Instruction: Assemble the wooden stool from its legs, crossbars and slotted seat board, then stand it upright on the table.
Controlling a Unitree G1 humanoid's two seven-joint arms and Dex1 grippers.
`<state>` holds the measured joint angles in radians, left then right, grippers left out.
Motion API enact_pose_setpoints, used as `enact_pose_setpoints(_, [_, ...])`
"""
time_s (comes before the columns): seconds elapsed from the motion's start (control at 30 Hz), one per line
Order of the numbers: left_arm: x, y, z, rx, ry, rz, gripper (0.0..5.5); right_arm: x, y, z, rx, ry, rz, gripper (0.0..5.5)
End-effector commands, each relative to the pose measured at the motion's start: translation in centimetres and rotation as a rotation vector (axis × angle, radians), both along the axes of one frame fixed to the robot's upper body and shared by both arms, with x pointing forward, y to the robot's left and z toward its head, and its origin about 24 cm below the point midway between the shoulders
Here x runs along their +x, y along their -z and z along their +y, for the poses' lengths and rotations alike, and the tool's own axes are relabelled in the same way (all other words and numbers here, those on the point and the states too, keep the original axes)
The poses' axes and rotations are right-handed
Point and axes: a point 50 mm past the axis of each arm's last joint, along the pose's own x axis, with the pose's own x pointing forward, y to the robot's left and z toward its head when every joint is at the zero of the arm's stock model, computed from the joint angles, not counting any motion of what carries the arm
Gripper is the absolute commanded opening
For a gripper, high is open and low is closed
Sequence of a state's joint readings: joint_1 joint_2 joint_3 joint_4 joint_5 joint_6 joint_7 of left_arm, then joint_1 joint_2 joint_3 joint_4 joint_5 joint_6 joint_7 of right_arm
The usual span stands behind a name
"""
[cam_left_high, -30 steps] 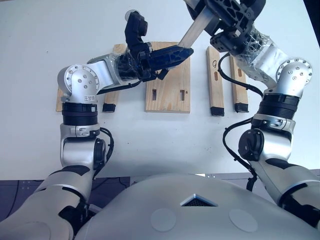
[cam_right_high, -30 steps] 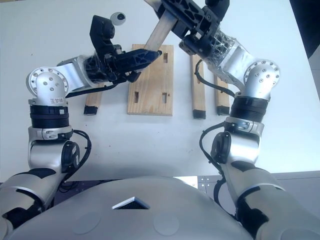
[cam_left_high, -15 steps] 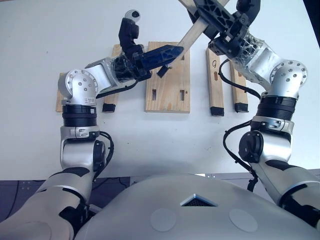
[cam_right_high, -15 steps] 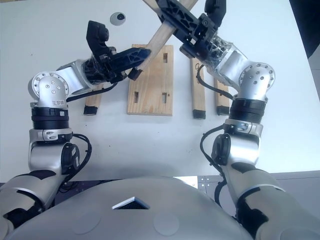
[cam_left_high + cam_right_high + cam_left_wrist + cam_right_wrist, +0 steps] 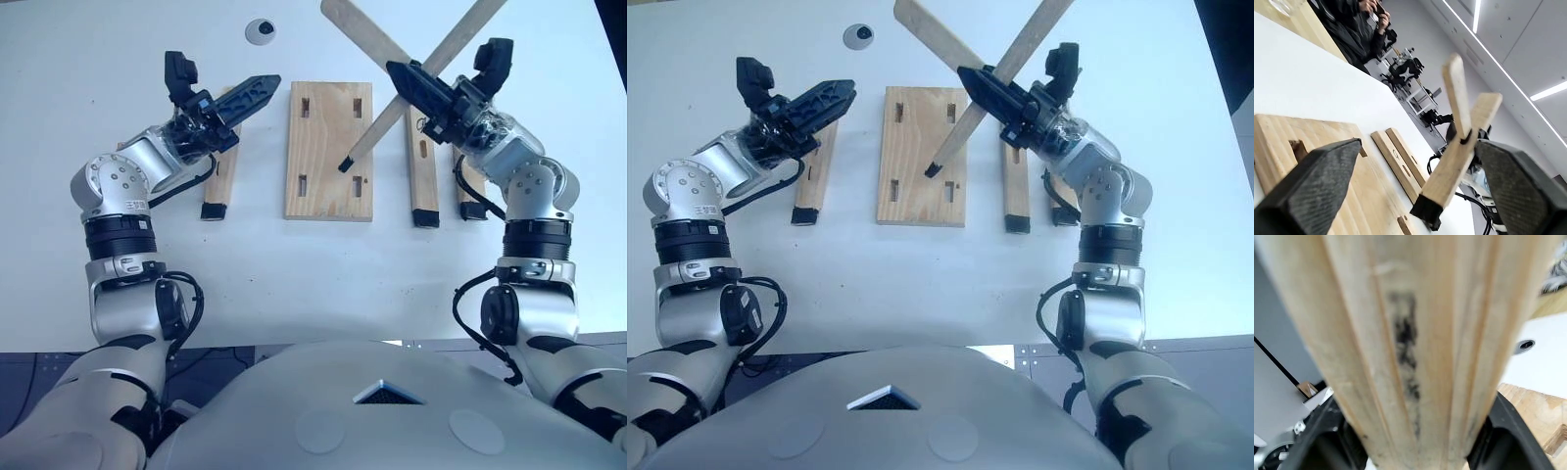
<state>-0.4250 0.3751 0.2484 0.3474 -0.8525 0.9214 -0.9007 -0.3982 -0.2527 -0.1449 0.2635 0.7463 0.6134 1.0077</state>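
Observation:
The slotted seat board (image 5: 328, 147) lies flat in the middle of the table. My right gripper (image 5: 407, 80) is shut on a wooden leg (image 5: 377, 125) that slants above the board, its black foot cap (image 5: 345, 166) close to a slot. A crossbar (image 5: 358, 29) crosses that leg at the grip. My left gripper (image 5: 265, 86) is open and holds nothing, to the left of the board and above a leg (image 5: 217, 174) lying on the table. In the left wrist view the crossed pieces (image 5: 1457, 142) show between its fingers (image 5: 1312, 188), well beyond them.
Two more legs (image 5: 421, 166) (image 5: 468, 186) lie side by side right of the board, under my right arm. A small round light grey fitting (image 5: 260, 29) sits in the table at the back. Bare white table runs along the near side.
My left gripper has drawn back leftward from the leg's lower end. The right gripper has lowered the crossed pieces, and the capped end still hangs over the board.

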Motion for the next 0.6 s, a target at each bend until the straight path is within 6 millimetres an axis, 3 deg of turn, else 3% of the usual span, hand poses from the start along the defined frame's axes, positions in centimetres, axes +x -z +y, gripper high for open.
enact_pose_setpoints(0.03, [0.8, -0.2, 1.5, -0.01, -0.153, 0.009, 4.33, -0.5, 0.2, -0.1, -0.083, -0.023, -0.068, 2.08])
enact_pose_setpoints(0.17, [1.2, -0.2, 2.1, -0.019, -0.228, 0.031, 4.33, -1.0, 0.7, -0.4, -0.157, -0.041, -0.089, 2.08])
enact_pose_setpoints(0.4, [1.1, 0.0, 1.1, -0.064, -0.249, 0.061, 4.33, -1.1, 0.3, -0.8, -0.222, -0.055, -0.148, 2.08])
enact_pose_setpoints(0.6, [0.8, 0.5, 0.5, -0.089, -0.26, 0.084, 4.33, -1.7, 1.2, -1.5, -0.326, -0.107, -0.167, 2.07])
